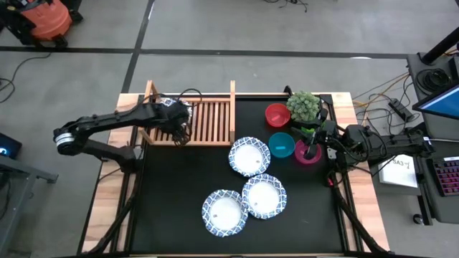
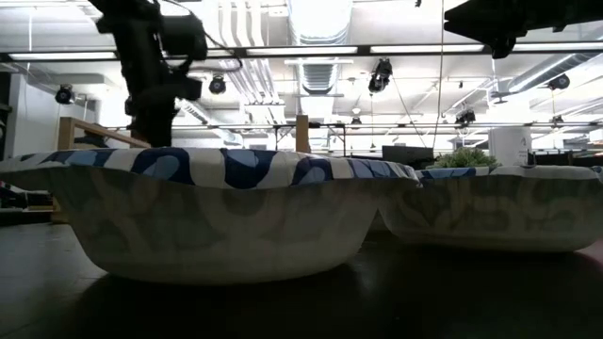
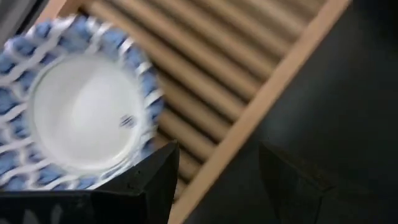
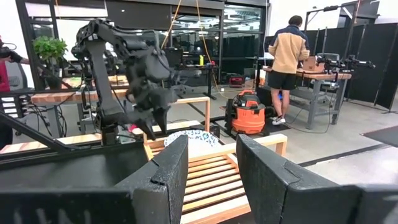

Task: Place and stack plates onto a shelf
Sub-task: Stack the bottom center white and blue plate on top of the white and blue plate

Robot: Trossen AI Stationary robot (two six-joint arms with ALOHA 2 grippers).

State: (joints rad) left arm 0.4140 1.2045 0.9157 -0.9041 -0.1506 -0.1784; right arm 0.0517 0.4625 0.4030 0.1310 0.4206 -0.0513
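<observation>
One blue-rimmed plate (image 1: 172, 105) lies flat on the slats of the wooden shelf (image 1: 211, 122), at its left end. My left gripper (image 1: 181, 127) hovers over it, open. In the left wrist view the plate (image 3: 81, 112) sits beside one finger (image 3: 155, 180) and the other finger stands over the black table past the shelf's rail (image 3: 267, 106). Three more plates (image 1: 249, 156) (image 1: 264, 197) (image 1: 224, 212) rest on the tabletop. My right gripper (image 1: 314, 145) waits open above the pink bowl (image 1: 307, 153); its wrist view shows the gripper (image 4: 211, 165) facing the shelved plate (image 4: 193, 140). My left gripper has one finger (image 3: 155, 180) at the plate's blue rim (image 3: 140, 155), coming from above. I cannot tell whether it touches the rim. The plate lies flat on the shelf's slats (image 3: 249, 68), and nothing sits between the two fingers.
A red bowl (image 1: 277, 115), a teal bowl (image 1: 280, 145) and a potted plant (image 1: 303, 106) stand right of the shelf. Upright posts (image 1: 232, 89) rise at the shelf's corners. In the low view two plates (image 2: 217, 207) (image 2: 490, 212) fill the foreground. A person (image 4: 287, 56) works far behind.
</observation>
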